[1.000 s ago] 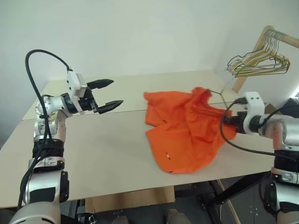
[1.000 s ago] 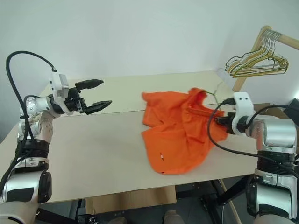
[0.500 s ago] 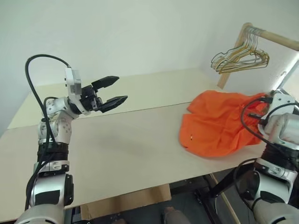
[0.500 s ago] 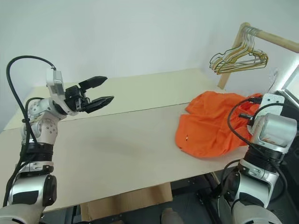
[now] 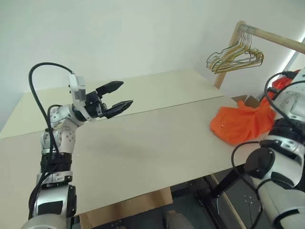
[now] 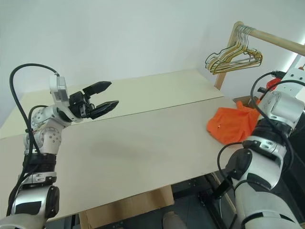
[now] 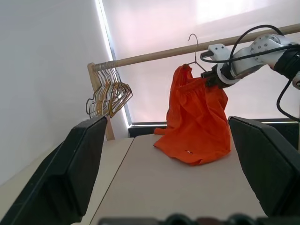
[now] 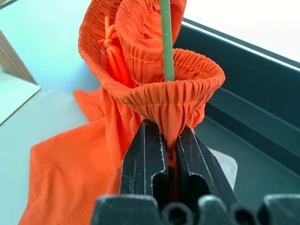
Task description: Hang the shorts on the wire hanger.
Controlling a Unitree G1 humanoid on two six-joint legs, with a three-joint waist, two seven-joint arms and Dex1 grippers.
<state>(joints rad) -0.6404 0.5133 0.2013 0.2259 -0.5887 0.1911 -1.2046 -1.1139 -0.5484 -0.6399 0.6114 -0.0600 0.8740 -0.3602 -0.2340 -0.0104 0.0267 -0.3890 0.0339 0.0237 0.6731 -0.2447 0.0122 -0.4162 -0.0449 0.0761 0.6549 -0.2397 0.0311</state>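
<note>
Orange shorts [image 7: 197,117] hang pinched in the right end effector [image 8: 164,154] at the table's [image 5: 143,143] edge; left end effector [image 5: 119,98] gapes wide.

Orange shorts [image 5: 240,125] bunched at the table's [image 5: 143,148] right edge; left fingers [image 5: 120,106] apart.

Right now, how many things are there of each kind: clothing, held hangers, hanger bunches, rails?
Shorts: 1
Hanger held with the shorts: 1
Bunch of hangers on the rail: 1
Wooden rail: 1
Total: 4
</note>
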